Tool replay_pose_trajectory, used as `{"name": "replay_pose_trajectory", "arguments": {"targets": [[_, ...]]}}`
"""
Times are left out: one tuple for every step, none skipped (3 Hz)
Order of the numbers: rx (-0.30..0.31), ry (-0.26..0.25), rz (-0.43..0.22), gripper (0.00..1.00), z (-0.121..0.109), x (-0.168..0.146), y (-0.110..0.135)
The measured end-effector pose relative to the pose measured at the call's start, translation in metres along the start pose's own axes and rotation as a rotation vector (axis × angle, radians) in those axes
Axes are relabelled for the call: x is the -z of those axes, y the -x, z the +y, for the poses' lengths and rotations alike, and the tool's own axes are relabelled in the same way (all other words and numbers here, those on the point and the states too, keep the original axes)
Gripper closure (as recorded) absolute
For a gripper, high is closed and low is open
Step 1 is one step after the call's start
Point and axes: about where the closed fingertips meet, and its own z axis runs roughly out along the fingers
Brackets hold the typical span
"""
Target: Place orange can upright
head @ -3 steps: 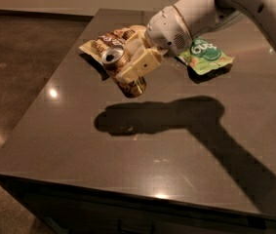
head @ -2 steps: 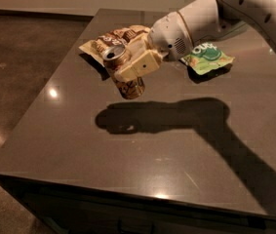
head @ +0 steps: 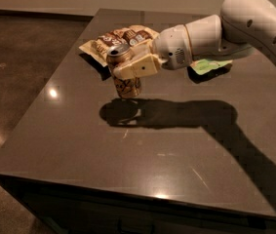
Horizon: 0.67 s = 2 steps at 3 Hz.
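Note:
The orange can (head: pixel 126 86) has an orange-brown patterned label and a silver top with a pull tab. It stands nearly upright, held a little above the dark table (head: pixel 142 150), its shadow below it. My gripper (head: pixel 130 68) reaches in from the right and is shut on the can's upper half, one cream finger (head: pixel 136 68) across its front. The can's middle is hidden behind that finger.
A brown and cream snack bag (head: pixel 113 40) lies just behind the can at the table's far left. A green snack bag (head: pixel 208 65) lies behind my arm at the far right. The table's left edge drops to a dark polished floor (head: pixel 20 72).
The can has turned from tilted to nearly upright in my gripper. The arm has rotated and shifted slightly, and its shadow has moved with it.

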Motion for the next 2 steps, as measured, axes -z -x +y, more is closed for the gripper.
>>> {"name": "replay_pose_trajectory", "arguments": {"targets": [[0.0, -0.038, -0.074, 1.0, -0.0096, -0.0001, -0.007], [0.027, -0.056, -0.133, 1.0, -0.0168, 0.0013, -0.0139]]}}
